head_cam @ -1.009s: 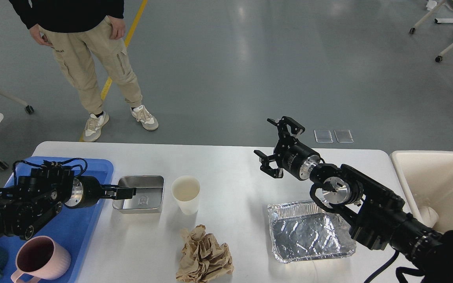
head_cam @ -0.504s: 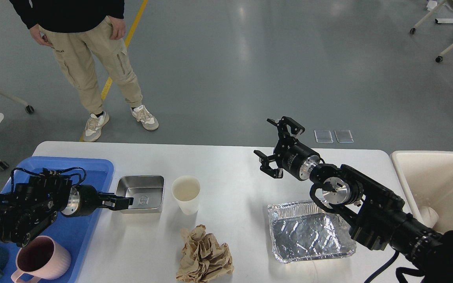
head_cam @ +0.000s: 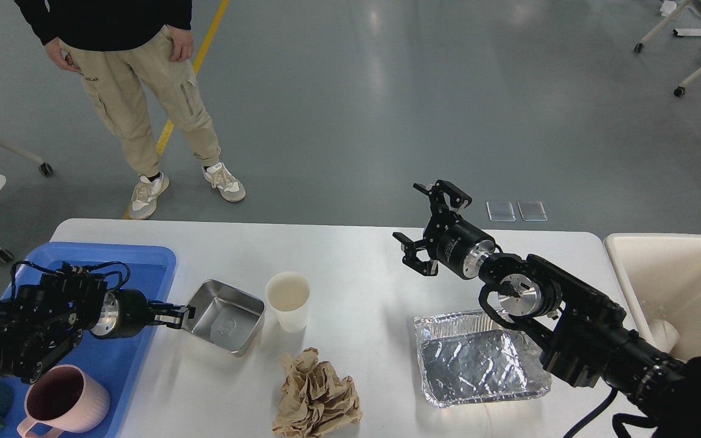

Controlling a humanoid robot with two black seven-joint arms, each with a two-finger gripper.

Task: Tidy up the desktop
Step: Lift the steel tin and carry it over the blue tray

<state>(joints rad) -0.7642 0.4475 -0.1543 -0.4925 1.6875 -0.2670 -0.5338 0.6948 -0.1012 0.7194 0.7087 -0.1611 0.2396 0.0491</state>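
The steel tin (head_cam: pixel 224 316) has swung askew, with the left gripper (head_cam: pixel 177 315) pinching its left rim. The desktop (head_cam: pixel 350 255) runs out of view below. Open surface lies beyond the tin. The right gripper (head_cam: pixel 426 228) hovers spread wide, far right of the tin.

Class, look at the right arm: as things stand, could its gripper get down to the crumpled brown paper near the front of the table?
Probably yes. The right gripper hangs open above the desktop, and nothing stands between it and the crumpled brown paper; the paper cup sits off to the side.
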